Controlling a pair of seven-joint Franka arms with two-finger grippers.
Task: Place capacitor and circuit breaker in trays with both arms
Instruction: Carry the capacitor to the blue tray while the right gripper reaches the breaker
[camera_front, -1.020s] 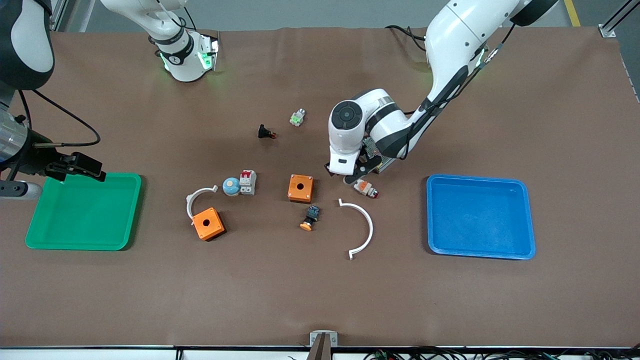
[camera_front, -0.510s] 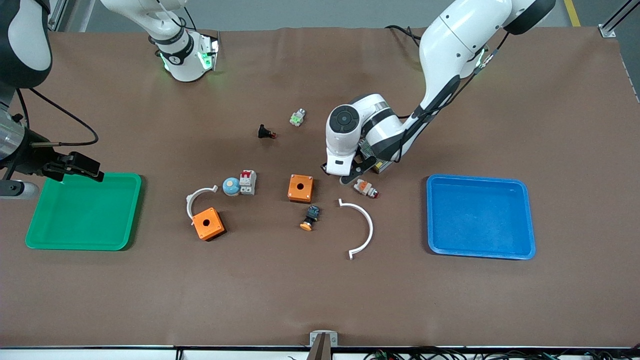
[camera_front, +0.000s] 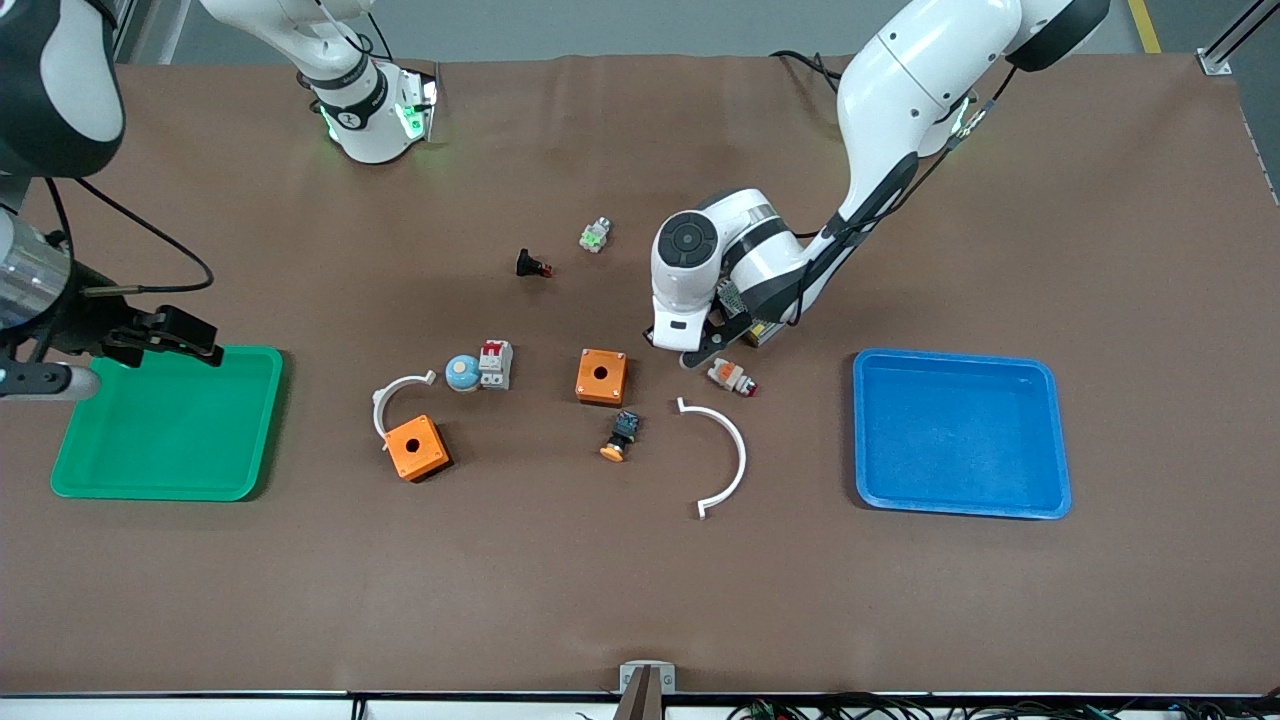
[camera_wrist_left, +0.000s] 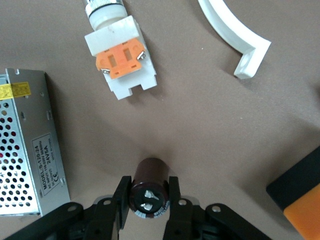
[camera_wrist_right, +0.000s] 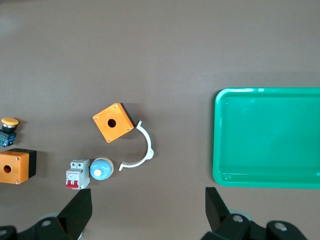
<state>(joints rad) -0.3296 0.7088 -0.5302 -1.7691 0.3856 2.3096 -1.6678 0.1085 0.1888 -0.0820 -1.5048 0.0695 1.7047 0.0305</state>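
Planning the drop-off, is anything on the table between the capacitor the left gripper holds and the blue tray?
Only the white-and-orange button lies near that line; past it the brown table looks bare to the blue tray.

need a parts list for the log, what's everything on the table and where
capacitor: 1, small dark cylinder, silvery end, between the left gripper's fingers beside the perforated metal power supply
circuit breaker: 1, white-grey block, red levers, touching the blue dome
blue dome: 1, round, toward the right arm's end
orange boxes: 2, square, one hole each
white curved strips: 2, arcs
white-and-orange button part: 1, red tip, by the left gripper
black-and-blue button: 1, orange cap
black push-button: 1, red tip
white-green part: 1, small
power supply: 1, silver, under the left arm
green tray: 1, right arm's end
blue tray: 1, left arm's end
left gripper: shut on capacitor
right gripper: open, moving over the green tray's edge
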